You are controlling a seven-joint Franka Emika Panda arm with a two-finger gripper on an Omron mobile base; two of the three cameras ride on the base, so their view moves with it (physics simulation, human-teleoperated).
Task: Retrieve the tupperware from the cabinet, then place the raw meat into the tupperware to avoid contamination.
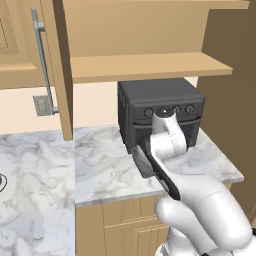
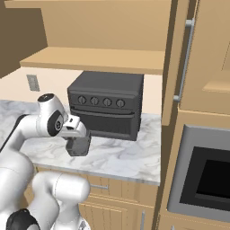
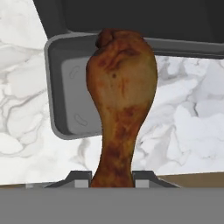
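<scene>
The raw meat point(image 3: 120, 100), a reddish-brown drumstick, stands upright between my gripper's point(image 3: 112, 178) finger tips, which are shut on its thin end. Directly beyond it lies the tupperware point(image 3: 70, 96), a dark grey tub with a rim, open side up on the marble counter. In the right base view the tupperware point(image 2: 79, 145) sits just under my hand, in front of the toaster oven. The left base view shows the tupperware point(image 1: 140, 163) partly hidden by my arm. The cabinet point(image 1: 62, 65) hangs above with its door swung open, and its bare shelf point(image 1: 150, 66) is in sight.
A big dark grey toaster oven point(image 2: 108, 102) with knobs stands on the counter right behind the tub. The open cabinet door point(image 2: 176, 63) hangs to the left of it. A built-in oven point(image 2: 209, 177) fills the wall at far right. The marble counter point(image 1: 100, 170) ends near my base.
</scene>
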